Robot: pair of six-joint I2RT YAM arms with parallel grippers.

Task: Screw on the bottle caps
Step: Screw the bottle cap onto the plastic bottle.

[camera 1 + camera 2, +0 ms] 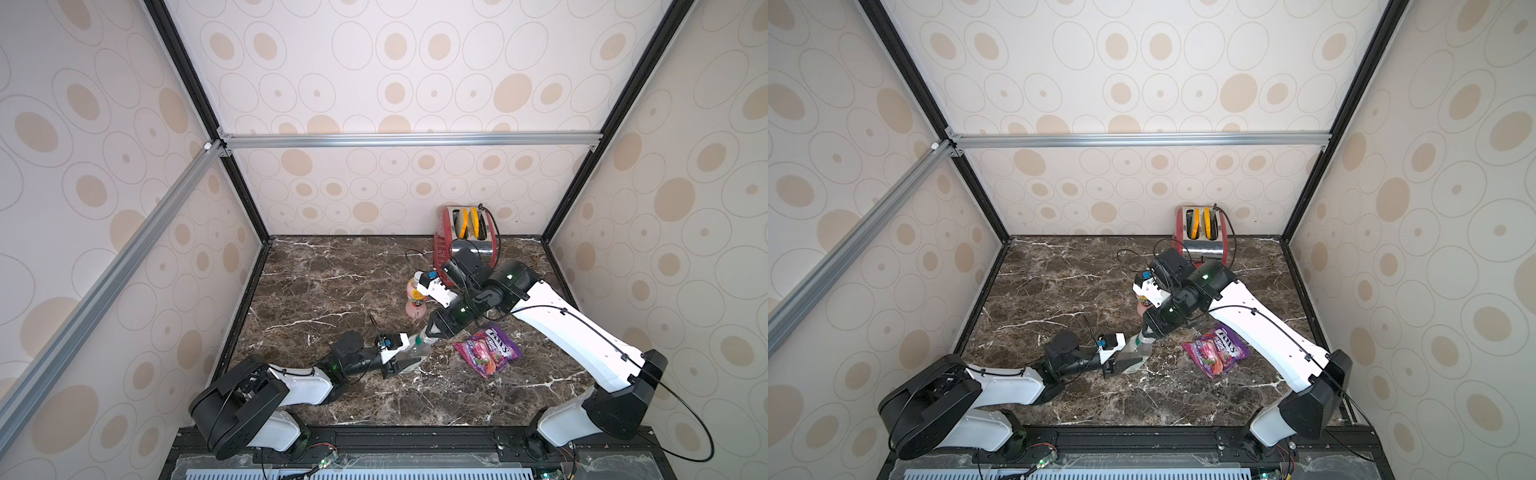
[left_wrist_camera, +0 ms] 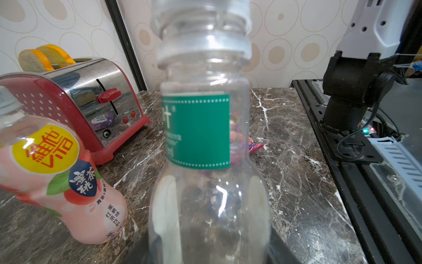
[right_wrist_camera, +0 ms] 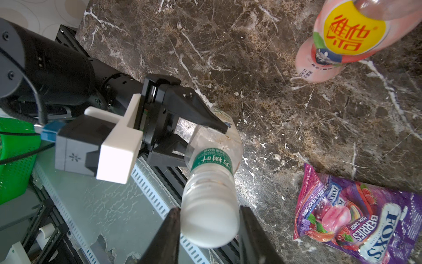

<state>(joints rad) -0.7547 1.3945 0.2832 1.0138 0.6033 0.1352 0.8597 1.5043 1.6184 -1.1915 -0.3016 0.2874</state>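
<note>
Sitting on the neck of the clear bottle [image 3: 211,160], the cap [image 3: 210,224] is in place, but how far it has been turned down I cannot tell: in the left wrist view thread ridges show through its cloudy wall. The right gripper [image 3: 210,209] comes from above with its jaws clamped on the cap's sides. The left gripper [image 3: 203,142] has its jaws clamped on the bottle's lower body and braces it. The bottle is about midway along the surface [image 1: 332,291], nearer the front edge. Whether its base rests there or hangs just above is not clear.

The pink bottle [image 1: 415,296] stands apart from both grippers, nearer the back edge, just in front of the toaster [image 1: 465,232]. A pale second cap [image 2: 5,101] seems to sit on its neck, so that one looks done, though its tightness cannot be judged. A candy bag [image 1: 486,347] lies toward the right edge, clear of the work.

So, by my reading, the task is in its last part: what is left is to twist this cap tight, then let go with both grippers.
</note>
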